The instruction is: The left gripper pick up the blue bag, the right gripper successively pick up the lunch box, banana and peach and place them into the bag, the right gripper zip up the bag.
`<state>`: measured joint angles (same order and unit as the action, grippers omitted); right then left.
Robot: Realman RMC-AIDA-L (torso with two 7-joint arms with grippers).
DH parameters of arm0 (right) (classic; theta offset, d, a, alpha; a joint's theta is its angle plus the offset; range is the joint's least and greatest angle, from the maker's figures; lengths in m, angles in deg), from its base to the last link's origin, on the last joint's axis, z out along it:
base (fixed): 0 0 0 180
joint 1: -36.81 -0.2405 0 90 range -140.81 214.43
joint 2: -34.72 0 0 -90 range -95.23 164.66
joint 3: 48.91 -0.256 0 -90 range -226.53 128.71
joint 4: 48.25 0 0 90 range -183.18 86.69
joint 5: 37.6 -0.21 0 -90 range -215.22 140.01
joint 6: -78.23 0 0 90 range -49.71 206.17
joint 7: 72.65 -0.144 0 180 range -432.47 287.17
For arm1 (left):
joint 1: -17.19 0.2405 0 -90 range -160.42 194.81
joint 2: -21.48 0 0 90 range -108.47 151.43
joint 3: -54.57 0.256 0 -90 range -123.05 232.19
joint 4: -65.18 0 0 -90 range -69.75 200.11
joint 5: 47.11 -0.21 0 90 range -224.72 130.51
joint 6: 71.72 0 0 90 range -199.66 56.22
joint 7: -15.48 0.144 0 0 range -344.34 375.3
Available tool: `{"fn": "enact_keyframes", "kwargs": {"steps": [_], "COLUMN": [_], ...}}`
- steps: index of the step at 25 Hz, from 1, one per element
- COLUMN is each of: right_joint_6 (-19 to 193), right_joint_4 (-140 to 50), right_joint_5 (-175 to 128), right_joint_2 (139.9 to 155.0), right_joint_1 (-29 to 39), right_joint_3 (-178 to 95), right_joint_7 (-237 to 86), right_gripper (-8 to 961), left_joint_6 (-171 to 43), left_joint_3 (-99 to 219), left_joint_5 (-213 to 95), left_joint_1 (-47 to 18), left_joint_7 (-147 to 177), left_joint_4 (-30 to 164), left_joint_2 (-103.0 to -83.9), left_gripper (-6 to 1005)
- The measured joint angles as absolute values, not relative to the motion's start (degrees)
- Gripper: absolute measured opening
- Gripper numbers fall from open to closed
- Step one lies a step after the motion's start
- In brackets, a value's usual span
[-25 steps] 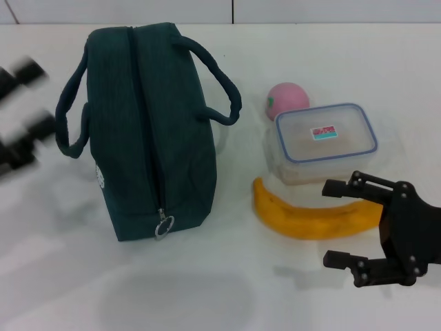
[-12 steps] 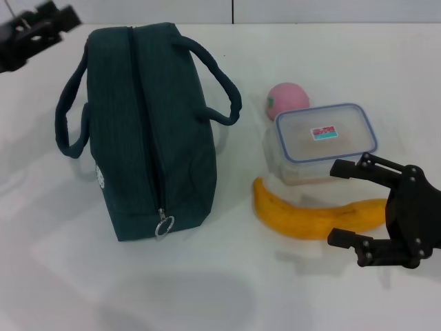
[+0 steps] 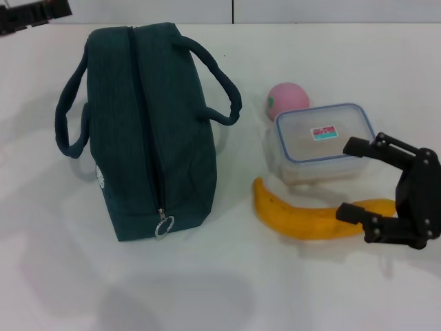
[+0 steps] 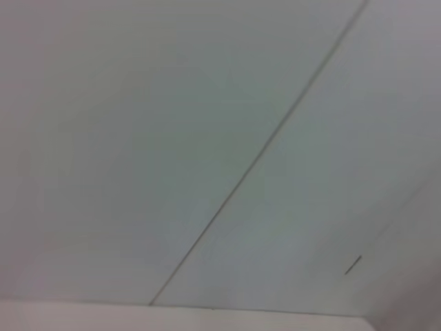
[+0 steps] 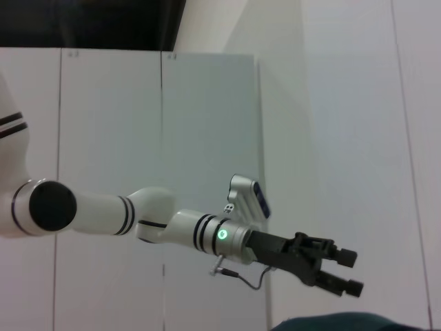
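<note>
The white table (image 3: 289, 289) spreads under everything, and on its left half stands the blue bag (image 3: 148, 131), upright and zipped along the top, its two loop handles drooping to either side and the metal ring pull (image 3: 163, 225) hanging at the near end (a bit of white logo shows low on its left face). To the right of the bag lies the banana (image 3: 310, 217), curved with its ends turned up toward the far side, and just behind it sits the lunch box (image 3: 322, 141) with its blue-rimmed lid on. The peach (image 3: 286, 98) rests at the box's far left corner, touching or nearly so. The right gripper (image 3: 358, 178) hovers at the banana's right end with its jaws spread wide, holding nothing. The left gripper (image 5: 348, 272) is raised at the far left, above the bag, its two fingers parted and empty
</note>
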<state>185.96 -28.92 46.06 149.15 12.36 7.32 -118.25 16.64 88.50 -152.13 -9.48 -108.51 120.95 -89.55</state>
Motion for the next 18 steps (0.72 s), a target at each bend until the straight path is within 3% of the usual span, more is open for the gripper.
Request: {"fn": "enact_keyframes", "kwargs": {"steps": [5, 18], "right_joint_6": [186.3, 186.0], "right_joint_4": [-28.9, -28.9], "right_joint_5": [46.1, 46.1], "right_joint_2": [148.96, 149.16], "right_joint_1": [12.4, 12.5], "right_joint_3": [5.9, 5.2], "right_joint_7": [-118.3, -118.3], "right_gripper": [844, 839], "left_joint_6": [18.1, 21.3], "left_joint_3": [91.3, 96.0], "left_joint_5": [-153.9, -161.0], "left_joint_1": [-9.6, -9.3], "left_joint_7": [-117.5, -124.8], "left_joint_4": [123.2, 128.6], "left_joint_2": [-89.48, -91.62], "left_gripper": [866, 864]}}
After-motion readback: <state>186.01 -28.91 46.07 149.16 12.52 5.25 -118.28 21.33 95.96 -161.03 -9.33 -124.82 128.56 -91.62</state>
